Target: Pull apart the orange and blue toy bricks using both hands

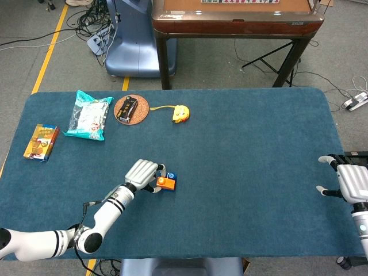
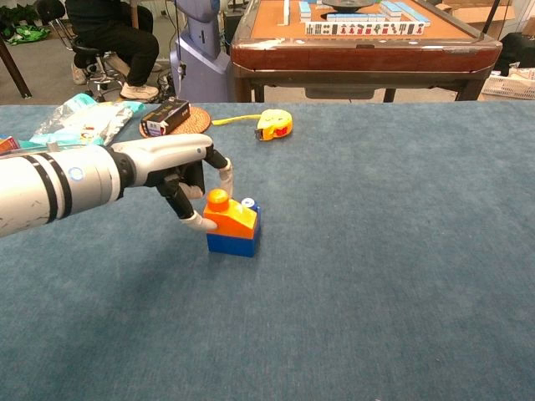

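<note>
The orange brick (image 2: 231, 217) sits stacked on the blue brick (image 2: 233, 244) on the blue table cloth; in the head view the pair (image 1: 166, 182) lies left of centre near the front. My left hand (image 2: 180, 171) (image 1: 142, 174) is at the stack's left side. Its thumb tip (image 2: 201, 222) presses the orange brick's front face near the left end, and a finger (image 2: 226, 174) curls down behind the stud. My right hand (image 1: 349, 184) hovers at the table's right edge, fingers spread, holding nothing; the chest view does not show it.
At the back left lie a yellow tape measure (image 1: 181, 114), a dark box on a round coaster (image 1: 130, 109), a snack bag (image 1: 89, 116) and a small orange packet (image 1: 41, 142). A wooden mahjong table (image 1: 236, 17) stands beyond the far edge.
</note>
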`<move>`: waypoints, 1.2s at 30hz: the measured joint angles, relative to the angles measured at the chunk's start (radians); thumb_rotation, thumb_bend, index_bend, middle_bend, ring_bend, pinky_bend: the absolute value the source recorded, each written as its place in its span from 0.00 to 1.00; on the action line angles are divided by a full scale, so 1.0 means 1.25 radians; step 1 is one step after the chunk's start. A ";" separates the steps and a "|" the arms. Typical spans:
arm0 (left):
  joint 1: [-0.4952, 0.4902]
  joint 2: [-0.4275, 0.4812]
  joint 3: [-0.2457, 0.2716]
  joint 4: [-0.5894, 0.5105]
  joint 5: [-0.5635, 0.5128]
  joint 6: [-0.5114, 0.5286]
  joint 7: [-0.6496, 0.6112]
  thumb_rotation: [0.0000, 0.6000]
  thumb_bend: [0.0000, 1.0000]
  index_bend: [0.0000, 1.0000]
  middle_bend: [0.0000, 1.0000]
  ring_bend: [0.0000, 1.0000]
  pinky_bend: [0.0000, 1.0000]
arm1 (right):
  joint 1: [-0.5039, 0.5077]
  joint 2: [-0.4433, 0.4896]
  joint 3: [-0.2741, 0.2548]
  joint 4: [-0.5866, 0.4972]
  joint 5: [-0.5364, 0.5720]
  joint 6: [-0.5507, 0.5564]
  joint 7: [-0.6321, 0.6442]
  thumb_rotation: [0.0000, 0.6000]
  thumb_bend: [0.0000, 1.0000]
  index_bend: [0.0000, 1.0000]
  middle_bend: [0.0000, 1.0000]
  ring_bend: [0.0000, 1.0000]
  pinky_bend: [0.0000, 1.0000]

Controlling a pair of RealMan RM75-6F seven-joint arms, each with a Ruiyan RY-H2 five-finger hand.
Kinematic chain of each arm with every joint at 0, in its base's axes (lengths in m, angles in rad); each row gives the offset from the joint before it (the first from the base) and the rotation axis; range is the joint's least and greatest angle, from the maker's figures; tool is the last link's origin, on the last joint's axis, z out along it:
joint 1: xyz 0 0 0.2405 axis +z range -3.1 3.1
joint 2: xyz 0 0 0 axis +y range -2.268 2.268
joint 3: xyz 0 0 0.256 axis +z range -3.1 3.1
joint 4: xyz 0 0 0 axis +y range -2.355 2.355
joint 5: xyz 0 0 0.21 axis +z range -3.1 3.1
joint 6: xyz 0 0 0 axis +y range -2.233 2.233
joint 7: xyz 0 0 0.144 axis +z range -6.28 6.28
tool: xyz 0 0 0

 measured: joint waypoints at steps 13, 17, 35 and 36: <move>0.002 -0.001 -0.006 -0.005 0.004 -0.007 -0.044 1.00 0.37 0.70 1.00 1.00 1.00 | 0.002 -0.003 -0.001 0.008 -0.001 -0.004 0.009 1.00 0.05 0.30 0.28 0.21 0.40; 0.007 0.003 -0.011 -0.011 0.006 -0.008 -0.071 1.00 0.39 0.73 1.00 1.00 1.00 | 0.002 -0.002 0.000 0.007 0.000 -0.003 0.011 1.00 0.05 0.30 0.28 0.21 0.40; 0.091 0.035 -0.081 -0.069 -0.034 0.074 -0.246 1.00 0.39 0.78 1.00 1.00 1.00 | 0.087 -0.052 0.062 -0.021 -0.056 0.009 0.060 1.00 0.03 0.31 0.65 0.65 0.79; 0.095 0.037 -0.088 -0.075 -0.041 0.081 -0.253 1.00 0.39 0.78 1.00 1.00 1.00 | 0.098 -0.056 0.068 -0.023 -0.056 0.000 0.064 1.00 0.01 0.31 0.70 0.70 0.83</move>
